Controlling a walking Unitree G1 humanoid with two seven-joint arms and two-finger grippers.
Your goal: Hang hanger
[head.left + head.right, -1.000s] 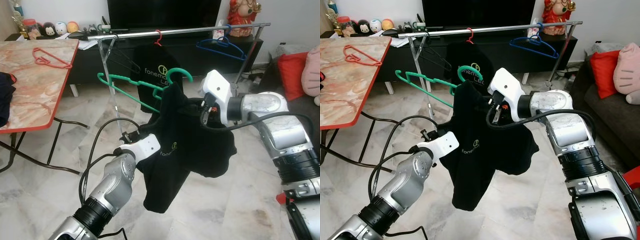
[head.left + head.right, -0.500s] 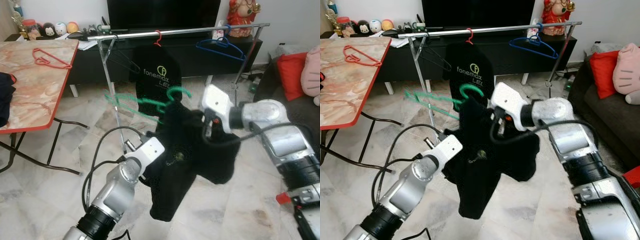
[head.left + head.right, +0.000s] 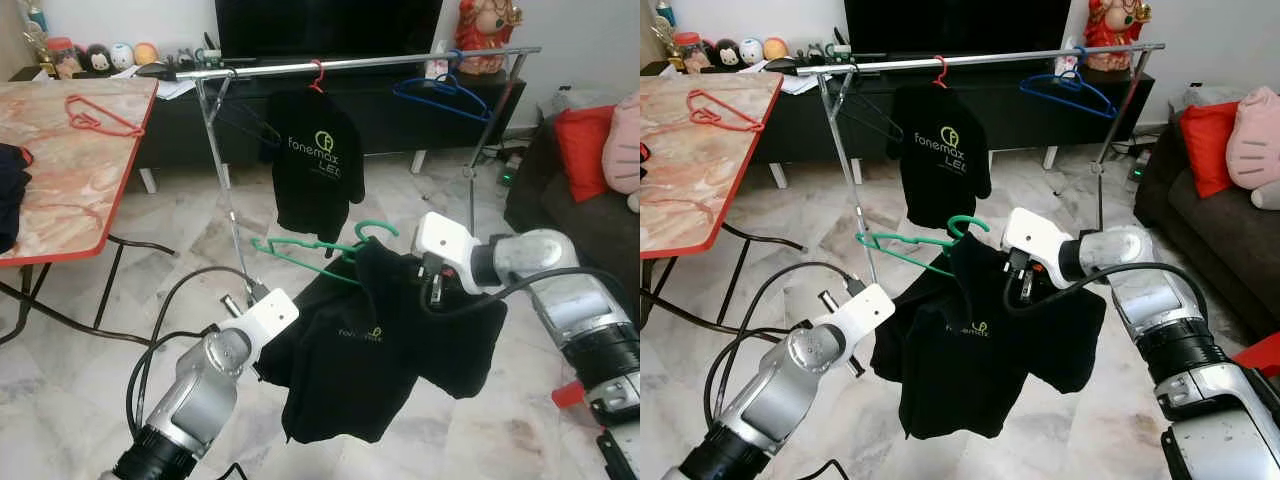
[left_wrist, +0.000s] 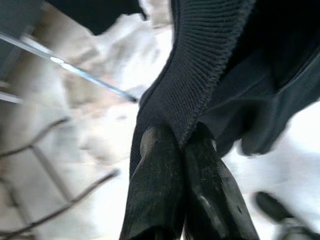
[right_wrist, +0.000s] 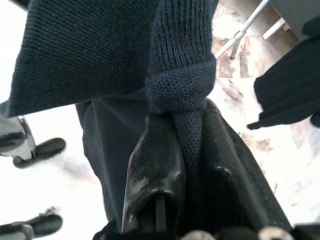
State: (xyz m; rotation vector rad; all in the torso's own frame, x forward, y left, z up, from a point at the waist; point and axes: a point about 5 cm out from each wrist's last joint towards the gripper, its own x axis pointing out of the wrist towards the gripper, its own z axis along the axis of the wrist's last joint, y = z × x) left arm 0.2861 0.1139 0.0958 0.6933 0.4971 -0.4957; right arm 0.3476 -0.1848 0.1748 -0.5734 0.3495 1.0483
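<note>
Between both grippers | black shirt point(image 3: 385, 340) pinched | green hanger point(image 3: 310, 250) inside

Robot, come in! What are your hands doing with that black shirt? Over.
Left gripper and right gripper both shut on black polo shirt. Green plastic hanger half inside it, below silver metal rail. Another black shirt hangs ahead.

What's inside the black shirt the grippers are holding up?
A green hanger goes into the black shirt: its hook and one arm stick out at the collar. The other arm is covered by cloth. Left gripper and right gripper pinch the shirt's edges.
</note>
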